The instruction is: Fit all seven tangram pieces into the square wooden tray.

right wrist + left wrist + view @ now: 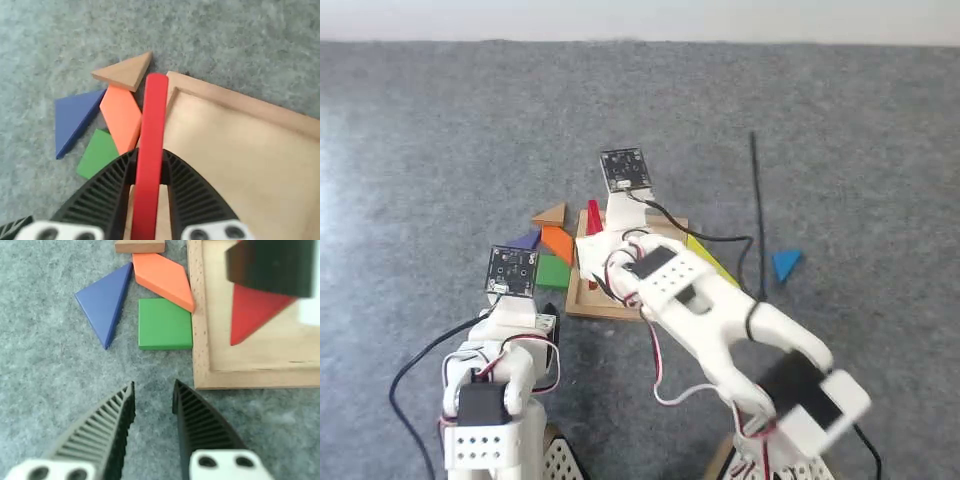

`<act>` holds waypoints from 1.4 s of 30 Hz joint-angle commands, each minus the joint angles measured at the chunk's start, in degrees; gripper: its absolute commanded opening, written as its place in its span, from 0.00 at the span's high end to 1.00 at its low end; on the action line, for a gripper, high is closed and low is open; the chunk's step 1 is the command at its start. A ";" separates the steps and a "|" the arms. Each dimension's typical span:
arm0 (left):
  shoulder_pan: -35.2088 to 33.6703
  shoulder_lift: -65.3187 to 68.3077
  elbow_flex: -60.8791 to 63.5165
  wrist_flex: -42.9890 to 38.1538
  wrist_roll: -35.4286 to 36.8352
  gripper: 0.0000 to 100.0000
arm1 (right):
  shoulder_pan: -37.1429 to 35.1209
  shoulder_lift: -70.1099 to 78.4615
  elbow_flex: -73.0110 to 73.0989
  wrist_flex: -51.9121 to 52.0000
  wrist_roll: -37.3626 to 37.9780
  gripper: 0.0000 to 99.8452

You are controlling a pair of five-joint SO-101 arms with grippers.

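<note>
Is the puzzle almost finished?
Not nearly. No piece is clearly fitted yet. The right claw holds the red piece over the tray. The blue, orange, green and tan pieces lie on the carpet beside it, a light-blue one farther off. A yellow piece is partly hidden by the arm.

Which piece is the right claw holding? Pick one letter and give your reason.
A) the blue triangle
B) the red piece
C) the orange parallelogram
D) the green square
B: in the right wrist view the right claw is shut on the red piece, held on edge, while the green square, blue triangle and orange parallelogram lie loose beside the tray.
</note>
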 commanded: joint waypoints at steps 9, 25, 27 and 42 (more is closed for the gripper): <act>0.00 -1.23 -0.66 0.26 -0.18 0.88 | -1.80 3.47 -5.98 -1.89 0.97 0.99; 0.00 -1.23 -0.66 0.26 -0.18 0.88 | -1.10 3.56 -5.10 -1.45 1.05 0.68; 0.00 -1.23 -0.66 0.26 -0.18 0.88 | 0.04 3.56 -4.75 -1.36 1.05 0.68; 0.00 -1.23 -0.66 0.26 -0.18 0.88 | 2.77 3.56 -3.60 0.48 1.05 0.68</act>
